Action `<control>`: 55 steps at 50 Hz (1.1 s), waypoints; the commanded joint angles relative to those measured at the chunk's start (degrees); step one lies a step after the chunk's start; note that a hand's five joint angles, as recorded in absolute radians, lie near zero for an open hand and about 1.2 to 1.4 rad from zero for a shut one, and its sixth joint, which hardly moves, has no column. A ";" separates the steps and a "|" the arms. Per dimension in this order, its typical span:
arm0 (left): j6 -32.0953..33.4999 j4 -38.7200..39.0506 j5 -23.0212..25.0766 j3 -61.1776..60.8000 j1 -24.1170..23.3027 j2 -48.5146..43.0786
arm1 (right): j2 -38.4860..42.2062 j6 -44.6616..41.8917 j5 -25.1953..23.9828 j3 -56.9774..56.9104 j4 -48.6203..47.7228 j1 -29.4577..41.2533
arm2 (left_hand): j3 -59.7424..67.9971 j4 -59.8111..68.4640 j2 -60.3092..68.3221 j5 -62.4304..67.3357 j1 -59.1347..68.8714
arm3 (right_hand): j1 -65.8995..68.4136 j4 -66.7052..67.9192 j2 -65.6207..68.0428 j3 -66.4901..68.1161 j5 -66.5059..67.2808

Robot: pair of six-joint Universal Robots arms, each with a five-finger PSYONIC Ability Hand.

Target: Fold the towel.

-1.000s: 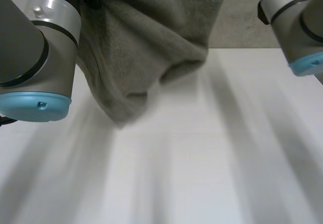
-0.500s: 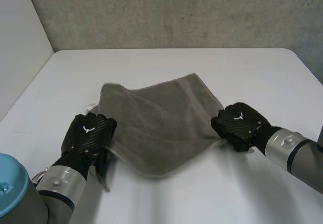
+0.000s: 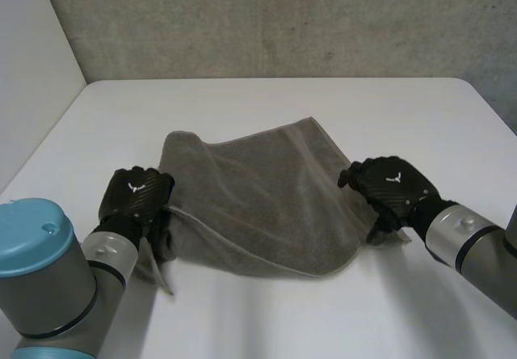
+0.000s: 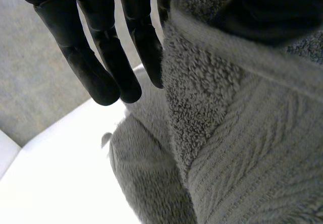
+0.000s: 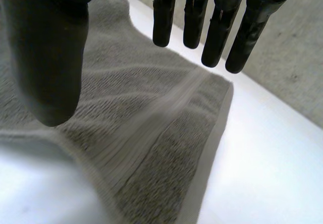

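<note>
**Towel (image 3: 258,205) now spread mid-frame on the surface (image 3: 266,318); right hand letting go.**
Since 0.5 s ago, the right hand (image 3: 392,189), centre right, has opened with fingers spread above the towel edge. The left hand (image 3: 136,197), lower left, still holds the towel. Judged ready for the first fold.

Illumination was bright and even across the white table (image 3: 266,104), with a soft shadow along the near edge of the towel (image 3: 258,197).

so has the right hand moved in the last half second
Yes, slightly: the right hand has shifted toward the far right corner of the table.
</note>
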 commanded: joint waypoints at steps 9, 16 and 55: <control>-0.08 -0.02 0.08 0.47 3.03 -1.94 | 6.73 -2.46 -0.54 0.80 -0.57 0.27 | -8.60 -6.53 -6.23 -15.04 -3.47 | -7.44 -7.07 -8.31 -7.77 -5.13; -0.08 -0.02 0.08 0.30 3.65 -2.21 | 9.82 -3.70 -0.19 0.09 -2.59 0.36 | -8.60 -6.53 -6.23 -15.04 -3.47 | -2.56 -2.19 -3.43 -2.89 -0.25; 0.01 1.03 -0.63 -1.46 4.09 -2.30 | -1.17 17.48 6.84 4.14 -22.89 -12.73 | -49.94 -47.87 -47.57 -56.38 -44.81 | 57.09 57.46 56.22 56.76 59.41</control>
